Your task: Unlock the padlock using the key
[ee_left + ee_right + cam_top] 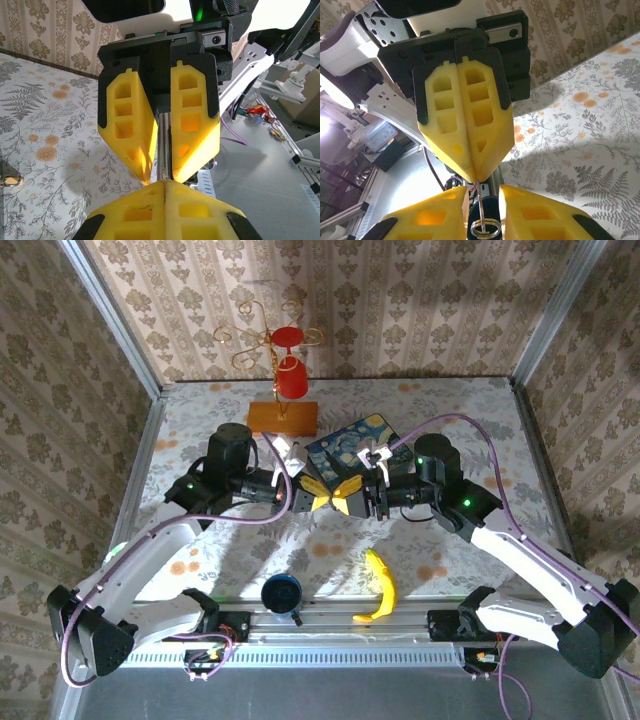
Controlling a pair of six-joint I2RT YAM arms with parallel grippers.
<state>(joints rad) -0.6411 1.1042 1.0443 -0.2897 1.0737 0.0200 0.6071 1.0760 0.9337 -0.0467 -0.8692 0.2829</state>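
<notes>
Left hand (165, 187): clenched, pads pressed flat together. The thin end of the key (480, 202) meets its tips and appears nipped there.
Right hand (482, 189): closed to a narrow gap around the key's ring end, but not yet grasping it.
Hands, position: tip to tip above the middle of the bench (450, 420). The blue box (352, 443) is at 12 o'clock from them in the top view.
Key, axis: along the line joining the two hands, 9 to 3 o'clock in the top view.
Padlock (6, 181), position: on the side of the blue box, apart from both hands, at the 9 o'clock edge of the left wrist view and cut by the frame.
Padlock, appearance: tiny, with a brass-coloured body and a silvery bit. Shackle state, long axis and keyhole direction cannot be told.
Governing relation: the padlock lies lower than the hands and, as judged, off toward the back wall, out of line with the key.
Nearer arm: left, judged from its wrist view.
Assessment: the key is aloft and the lock is unheld. The key must reach the keyhole, or the lock be lifted, before any turn.
</notes>
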